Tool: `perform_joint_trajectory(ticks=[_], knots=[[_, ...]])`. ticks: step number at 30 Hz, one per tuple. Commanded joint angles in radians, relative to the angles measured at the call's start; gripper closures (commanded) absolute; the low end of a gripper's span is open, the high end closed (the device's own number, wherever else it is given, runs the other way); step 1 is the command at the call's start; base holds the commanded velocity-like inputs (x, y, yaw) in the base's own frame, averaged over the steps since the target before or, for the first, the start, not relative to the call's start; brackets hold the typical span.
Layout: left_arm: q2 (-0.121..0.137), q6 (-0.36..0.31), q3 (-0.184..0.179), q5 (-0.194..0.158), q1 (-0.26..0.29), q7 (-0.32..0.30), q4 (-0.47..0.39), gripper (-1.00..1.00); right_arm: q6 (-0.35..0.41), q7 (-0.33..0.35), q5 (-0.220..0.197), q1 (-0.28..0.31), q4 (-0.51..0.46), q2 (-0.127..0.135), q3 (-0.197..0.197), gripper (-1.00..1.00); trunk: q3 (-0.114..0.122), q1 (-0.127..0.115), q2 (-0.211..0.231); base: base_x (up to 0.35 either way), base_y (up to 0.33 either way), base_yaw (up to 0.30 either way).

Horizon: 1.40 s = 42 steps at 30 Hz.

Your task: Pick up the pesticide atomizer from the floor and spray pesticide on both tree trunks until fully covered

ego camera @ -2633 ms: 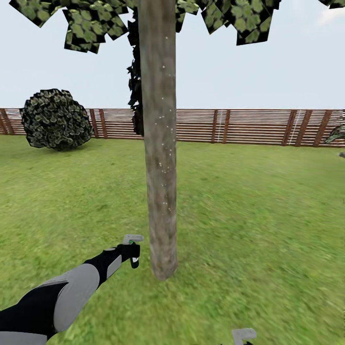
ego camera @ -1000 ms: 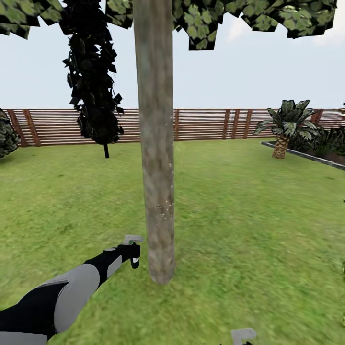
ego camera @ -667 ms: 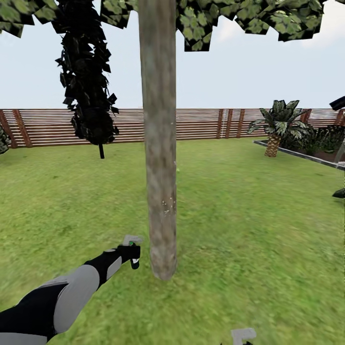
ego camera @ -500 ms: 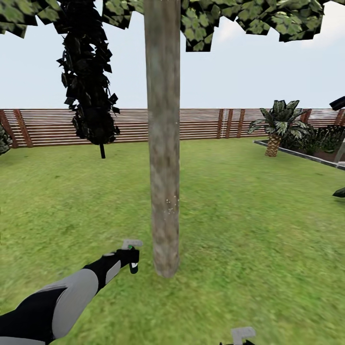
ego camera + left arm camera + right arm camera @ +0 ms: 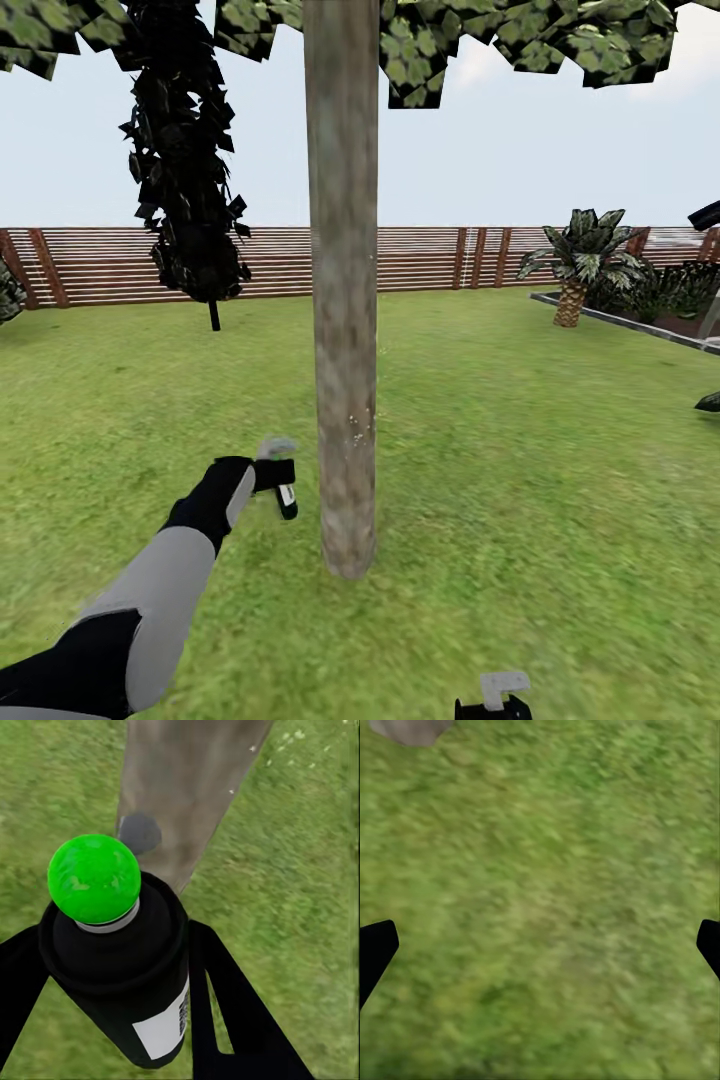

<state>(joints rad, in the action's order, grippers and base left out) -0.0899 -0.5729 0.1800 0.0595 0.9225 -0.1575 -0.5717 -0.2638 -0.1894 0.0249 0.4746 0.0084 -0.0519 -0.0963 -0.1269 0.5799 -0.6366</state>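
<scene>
Closed around the pesticide atomizer [image 5: 124, 975], the left jaws [image 5: 280, 488] hold the black bottle just beside the tree trunk [image 5: 345, 300], on the side nearer the dark cypress [image 5: 190, 170], low on the trunk and above the lawn [image 5: 520, 450]. A few white specks [image 5: 352, 425] dot the bark slightly above the bottle's height. The right jaws [image 5: 540, 945] stand wide open and empty over grass, nearer the robot than the trunk's base. Behind the trunk runs a slatted fence [image 5: 430, 258], with a palm [image 5: 580, 262] before it.
</scene>
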Motion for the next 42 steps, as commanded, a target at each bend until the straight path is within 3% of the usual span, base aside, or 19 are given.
perform_joint_trajectory(ticks=[1,4,7,13,14,19,24,35,42], knots=[[-0.013,-0.046,0.007,0.014,0.001,-0.007,-0.042,1.0,-0.001,-0.007,0.003,0.001,0.001,0.0,-0.008,-1.0,-0.002,0.0,-0.001,0.0,0.0,0.0],[-0.03,-0.195,0.006,0.013,0.005,-0.004,-0.13,1.0,-0.001,-0.007,0.003,0.001,0.001,0.0,-0.008,-1.0,-0.002,0.0,-0.001,0.0,0.0,0.0],[-0.038,-0.245,0.005,0.013,0.045,-0.003,-0.154,1.0,-0.002,-0.007,0.003,0.001,0.001,0.0,-0.008,-1.0,-0.002,0.0,-0.001,0.0,0.0,0.0],[-0.046,-0.335,0.004,0.013,0.206,-0.002,-0.162,1.0,-0.001,-0.007,0.003,0.001,0.001,0.0,-0.008,-1.0,-0.002,0.0,-0.001,0.0,0.0,0.0],[-0.046,-0.361,0.004,0.014,0.274,-0.002,-0.162,1.0,-0.002,-0.007,0.003,0.001,0.001,-0.001,-0.008,-1.0,-0.002,0.0,-0.001,0.0,0.0,0.0],[-0.047,-0.4,0.004,0.014,0.378,-0.004,-0.156,1.0,-0.001,-0.007,0.003,0.001,0.002,-0.001,-0.008,-1.0,-0.002,0.0,-0.001,0.0,0.0,0.0],[-0.047,-0.408,0.005,0.013,0.444,-0.007,-0.163,1.0,-0.001,-0.007,0.003,0.001,0.002,-0.002,-0.008,-1.0,-0.002,0.0,-0.001,0.0,0.0,0.0],[-0.047,-0.409,0.002,0.014,0.462,-0.008,-0.184,1.0,0.0,-0.007,0.003,0.001,0.002,-0.002,-0.009,-1.0,-0.002,0.0,-0.001,0.061,0.0,0.0],[-0.05,-0.411,0.001,0.016,0.646,-0.008,-0.096,1.0,0.0,-0.007,0.003,0.001,0.002,-0.002,-0.009,-1.0,-0.002,0.0,-0.001,0.003,0.0,0.0]])
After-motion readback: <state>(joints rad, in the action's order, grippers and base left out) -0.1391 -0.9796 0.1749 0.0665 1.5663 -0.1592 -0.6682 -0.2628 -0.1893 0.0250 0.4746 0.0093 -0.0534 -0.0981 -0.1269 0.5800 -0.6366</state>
